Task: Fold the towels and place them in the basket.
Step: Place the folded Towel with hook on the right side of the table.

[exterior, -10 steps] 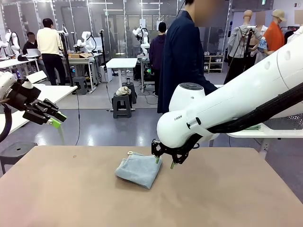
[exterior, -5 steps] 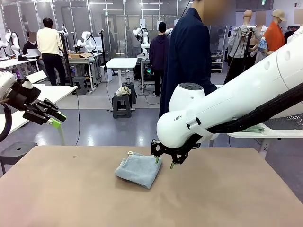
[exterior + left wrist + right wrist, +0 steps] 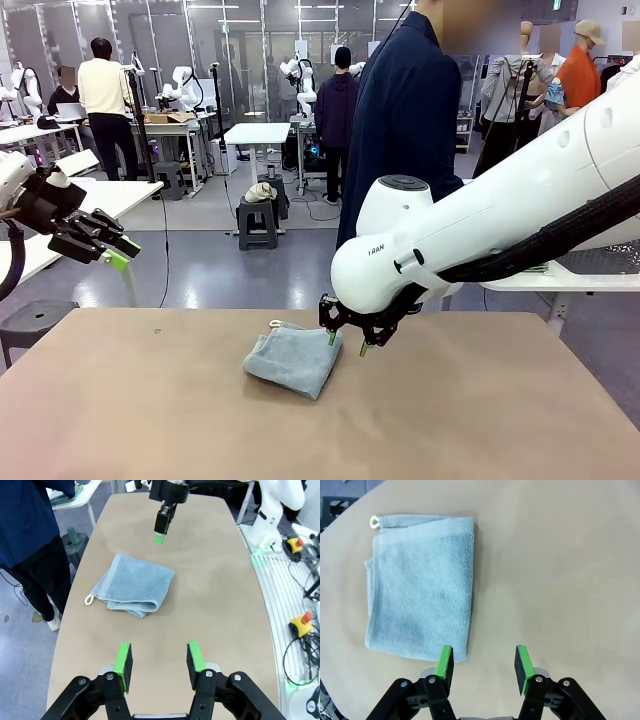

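A pale grey-blue towel (image 3: 293, 360) lies folded on the brown table (image 3: 150, 420), with its small loop (image 3: 274, 324) at the far left corner. My right gripper (image 3: 347, 344) hangs open just above the towel's right edge, holding nothing. In the right wrist view the towel (image 3: 420, 585) lies ahead and to the left of the open gripper (image 3: 484, 662). My left gripper (image 3: 110, 255) is raised off the table's left side, open and empty. In the left wrist view the open left gripper (image 3: 159, 659) looks down on the towel (image 3: 132, 586). A dark meshed shape (image 3: 600, 262) behind my right arm may be the basket; I cannot tell.
A person in a dark coat (image 3: 405, 120) stands at the far side of the table. A white side table (image 3: 560, 282) stands at the right, partly hidden by my right arm. Wide bare tabletop surrounds the towel.
The person at the far side has shifted a little to the right. Both arms and the towel have stayed still.
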